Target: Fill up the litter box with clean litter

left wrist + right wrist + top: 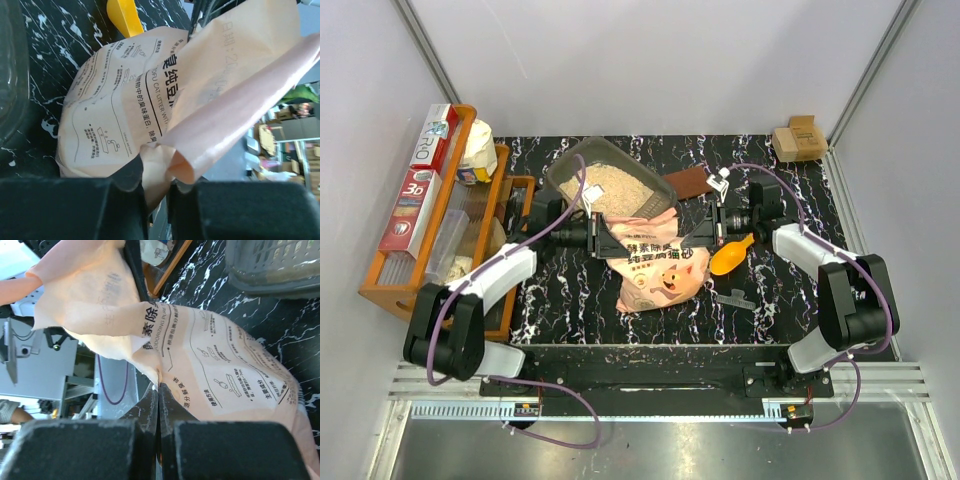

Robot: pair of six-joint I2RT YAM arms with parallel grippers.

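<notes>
beside the litter box (pixel 610 148), left gripper (pixel 603 238) and right gripper (pixel 700 232) clamp the bag's (pixel 660 272) opposite edges.

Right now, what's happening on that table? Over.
Left jaws, right jaws both shut on pink bag. Litter box holds some clean litter. Yellow scoop beside bag.

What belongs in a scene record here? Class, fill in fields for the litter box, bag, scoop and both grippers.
litter box: beyond the bag, holds beige litter
bag: pink, body tilted, top stretched between the grippers
scoop: orange, beside the bag's right side
left gripper: shut on the bag's left corner
right gripper: shut on the bag's right corner
</notes>
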